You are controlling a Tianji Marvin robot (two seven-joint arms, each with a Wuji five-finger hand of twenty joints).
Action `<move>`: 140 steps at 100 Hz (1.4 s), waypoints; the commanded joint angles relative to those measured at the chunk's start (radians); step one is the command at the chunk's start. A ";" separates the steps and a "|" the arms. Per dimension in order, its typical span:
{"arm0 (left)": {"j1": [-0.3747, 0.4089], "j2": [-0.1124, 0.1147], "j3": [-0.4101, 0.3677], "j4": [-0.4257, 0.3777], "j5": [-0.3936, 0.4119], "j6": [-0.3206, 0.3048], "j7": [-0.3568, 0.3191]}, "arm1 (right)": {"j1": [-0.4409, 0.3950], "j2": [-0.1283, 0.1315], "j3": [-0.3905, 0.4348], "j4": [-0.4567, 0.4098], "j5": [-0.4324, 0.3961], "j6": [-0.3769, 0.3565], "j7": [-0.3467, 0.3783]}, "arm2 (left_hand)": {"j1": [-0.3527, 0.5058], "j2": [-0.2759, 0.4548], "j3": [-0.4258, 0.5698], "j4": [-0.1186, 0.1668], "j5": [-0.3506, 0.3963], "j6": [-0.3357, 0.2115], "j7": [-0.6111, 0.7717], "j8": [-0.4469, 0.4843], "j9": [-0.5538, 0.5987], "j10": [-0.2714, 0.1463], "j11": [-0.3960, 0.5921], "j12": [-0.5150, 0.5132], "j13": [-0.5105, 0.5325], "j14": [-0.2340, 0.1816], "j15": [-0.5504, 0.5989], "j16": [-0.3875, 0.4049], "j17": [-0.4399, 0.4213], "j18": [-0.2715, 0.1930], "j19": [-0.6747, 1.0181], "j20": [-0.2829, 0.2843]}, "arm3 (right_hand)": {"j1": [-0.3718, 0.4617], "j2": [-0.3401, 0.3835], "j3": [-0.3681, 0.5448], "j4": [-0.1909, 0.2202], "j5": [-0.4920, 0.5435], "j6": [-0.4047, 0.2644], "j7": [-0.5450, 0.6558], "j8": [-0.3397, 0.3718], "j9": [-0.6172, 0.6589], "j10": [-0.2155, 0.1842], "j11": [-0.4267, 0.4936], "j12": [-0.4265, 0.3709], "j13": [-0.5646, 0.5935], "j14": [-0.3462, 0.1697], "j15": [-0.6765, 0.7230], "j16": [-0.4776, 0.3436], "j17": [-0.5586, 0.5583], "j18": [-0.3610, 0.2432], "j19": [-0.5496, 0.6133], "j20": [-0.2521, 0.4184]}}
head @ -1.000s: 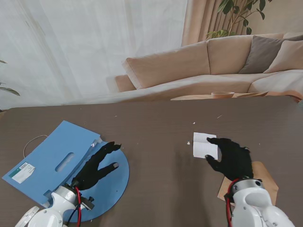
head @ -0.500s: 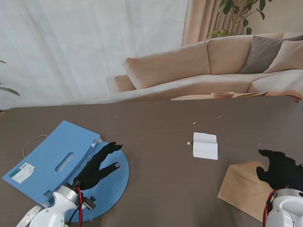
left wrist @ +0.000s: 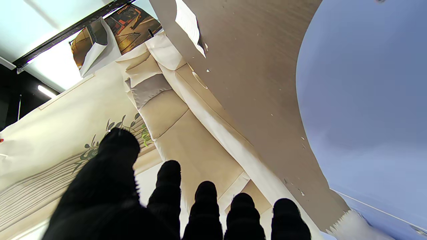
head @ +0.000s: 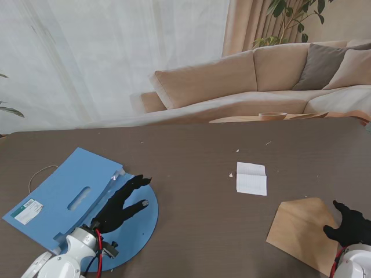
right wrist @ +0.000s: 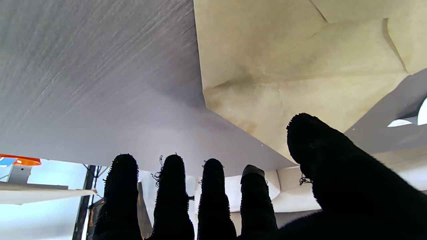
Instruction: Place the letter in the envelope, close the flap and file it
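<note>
Your right hand (head: 349,226) is hovering spread and empty beside the kraft envelope (head: 300,230). The folded letter (head: 251,178) is lying apart, farther from you; likely light and floppy, so pinch an edge.

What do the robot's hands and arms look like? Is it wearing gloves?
Yes, it looks that way. Both the left hand and the right hand have five fingers covered in black, bumpy-knit fabric with a few loose threads. Behind each hand is a smooth, rounded white wrist and arm. Red and black cables loop beside the left wrist, and a red cable shows at the right wrist.
</note>
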 commanded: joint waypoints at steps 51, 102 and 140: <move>-0.003 -0.006 0.010 -0.008 0.006 0.022 -0.009 | 0.091 -0.003 -0.040 0.128 0.047 -0.049 -0.062 | 0.009 0.024 -0.013 -0.001 -0.019 -0.026 0.011 0.008 -0.015 -0.024 0.005 0.005 -0.018 -0.027 -0.004 0.002 -0.003 -0.039 -0.014 -0.017 | 0.161 -0.125 0.127 -0.158 0.562 -0.242 0.661 -0.243 0.216 0.024 0.157 0.061 0.126 0.044 0.094 0.017 0.060 0.023 0.086 -0.012; -0.007 -0.007 0.010 -0.004 0.006 0.015 -0.005 | 0.100 -0.012 -0.031 0.131 0.087 -0.064 -0.092 | 0.010 0.023 -0.012 -0.001 -0.019 -0.024 0.012 0.009 -0.014 -0.022 0.007 0.006 -0.018 -0.028 -0.005 -0.002 -0.003 -0.039 -0.014 -0.018 | 0.202 -0.107 0.169 -0.146 0.684 -0.204 0.744 0.028 0.316 0.060 0.208 0.104 0.176 0.060 0.150 0.034 0.080 0.032 0.135 -0.030; -0.007 -0.007 0.008 -0.004 0.004 0.010 -0.005 | 0.101 -0.026 -0.009 0.108 0.139 -0.090 -0.134 | 0.009 0.023 -0.012 -0.001 -0.018 -0.025 0.011 0.008 -0.014 -0.022 0.008 0.007 -0.018 -0.028 -0.005 -0.004 -0.003 -0.039 -0.015 -0.019 | 0.183 -0.137 0.277 -0.089 0.659 -0.028 0.825 0.242 0.338 0.055 0.250 0.129 0.192 0.068 0.174 0.041 0.090 0.040 0.158 -0.029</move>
